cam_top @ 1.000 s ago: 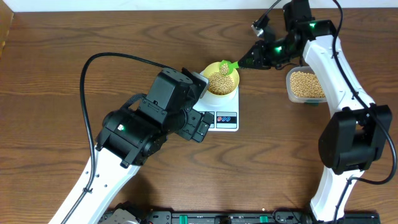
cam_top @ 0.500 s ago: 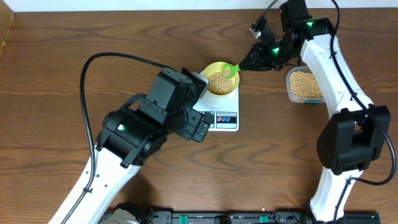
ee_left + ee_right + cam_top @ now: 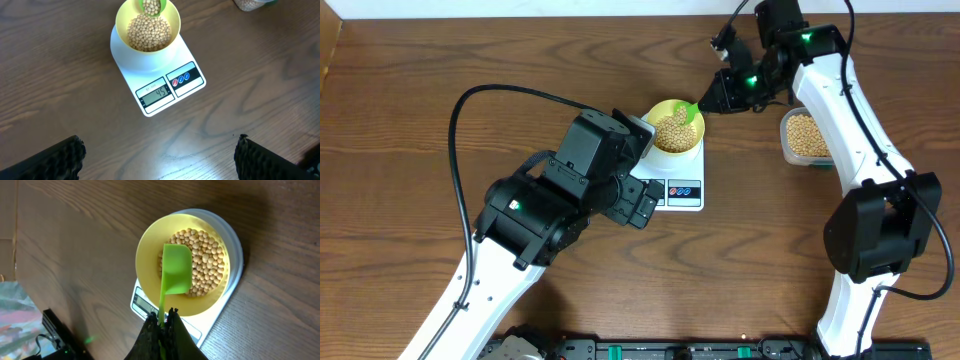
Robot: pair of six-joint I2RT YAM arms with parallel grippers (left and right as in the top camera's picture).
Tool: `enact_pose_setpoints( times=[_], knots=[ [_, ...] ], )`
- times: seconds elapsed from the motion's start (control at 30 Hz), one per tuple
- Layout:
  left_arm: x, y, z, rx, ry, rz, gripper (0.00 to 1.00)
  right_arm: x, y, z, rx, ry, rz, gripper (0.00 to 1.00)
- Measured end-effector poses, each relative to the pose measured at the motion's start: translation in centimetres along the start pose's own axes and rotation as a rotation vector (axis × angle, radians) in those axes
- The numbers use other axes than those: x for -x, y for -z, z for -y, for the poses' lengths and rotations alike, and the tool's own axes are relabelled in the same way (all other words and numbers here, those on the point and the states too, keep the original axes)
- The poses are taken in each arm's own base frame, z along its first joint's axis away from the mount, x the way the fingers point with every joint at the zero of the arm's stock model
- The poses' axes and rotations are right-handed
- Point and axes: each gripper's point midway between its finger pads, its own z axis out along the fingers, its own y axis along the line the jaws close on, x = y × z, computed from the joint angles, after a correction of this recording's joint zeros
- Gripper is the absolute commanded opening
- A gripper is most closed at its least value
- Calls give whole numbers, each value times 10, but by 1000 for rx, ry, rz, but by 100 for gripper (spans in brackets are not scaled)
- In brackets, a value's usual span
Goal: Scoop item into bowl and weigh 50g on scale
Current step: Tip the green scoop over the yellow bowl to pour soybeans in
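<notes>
A small round pale-yellow bowl (image 3: 667, 107) sits on the round platform of a flat white digital scale (image 3: 187, 92), near the middle of a dark wooden table (image 3: 410, 60). The bowl is roughly half filled with small round tan-beige beans (image 3: 147, 32). They are smooth and pea-like, heaped together in a mound that stays below the rim. The scale's small grey display faces away from the bowl, and its digits appear to read 45. Red and blue buttons sit just beside the display.

To the right of the scale, apart from it, stands a clear plastic tub (image 3: 784, 150). It holds a level layer of the same beans and is partly hidden behind the right arm.

The right claw (image 3: 162, 325) is pressed together, pinching the thin handle of a bright green scoop (image 3: 176, 270). The scoop's squarish head reaches over the bowl's rim and hangs above the beans. Whether it touches them cannot be told. In the left wrist view a few beans seem to lie in the scoop's head.

The left claw (image 3: 159, 157) is spread wide and holds nothing. It hovers over bare table on the display side of the scale, with its two dark fingers (image 3: 55, 160) at the bottom corners of its own camera's view.
</notes>
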Motion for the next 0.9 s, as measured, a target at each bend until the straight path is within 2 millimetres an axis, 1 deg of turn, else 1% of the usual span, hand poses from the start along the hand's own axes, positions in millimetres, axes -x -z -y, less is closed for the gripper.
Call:
enact_pose_setpoints(
  times=[0.13, 0.37, 0.9],
  knots=[
    [0, 0, 0, 0, 0, -1, 98, -4, 0, 1, -14, -6, -16, 1],
    [0, 0, 0, 0, 0, 0, 98, 0, 6, 1, -51, 15, -7, 1],
    [0, 0, 0, 0, 0, 0, 98, 0, 8, 1, -76, 25, -13, 1]
  ],
)
